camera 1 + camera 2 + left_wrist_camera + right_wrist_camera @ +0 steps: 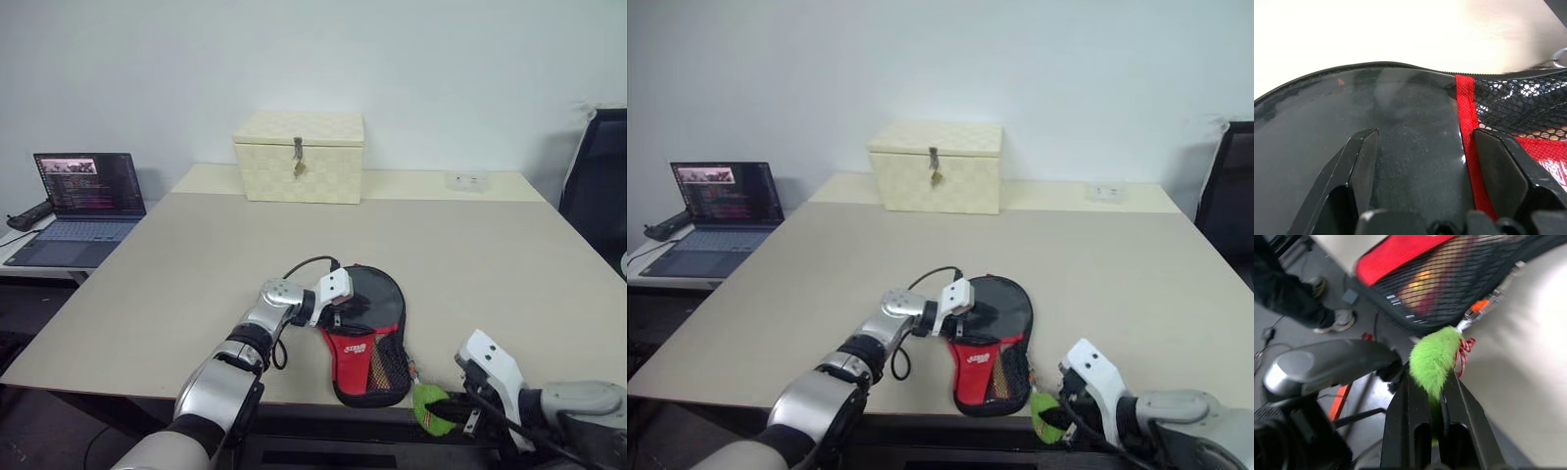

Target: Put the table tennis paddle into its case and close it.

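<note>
The case lies at the near edge of the table, the paddle seemingly inside (I can't see it). The left gripper rests spread on it. The right gripper pinches the green zipper tag, so zipping seems left.

bare table all round; cream box blocks far edge

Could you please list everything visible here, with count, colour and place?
case: one, black with red panel and mesh pocket, near table edge
green tag: one, fluffy, at the case's zipper, off the table's near edge
table: one, beige
box: one, cream, latched, far side of table
laptop: one, open, on a side desk at left
chair: one, black, at right
left tool: one, black fingers open, over the case
right tool: one, shut on the green tag
</note>
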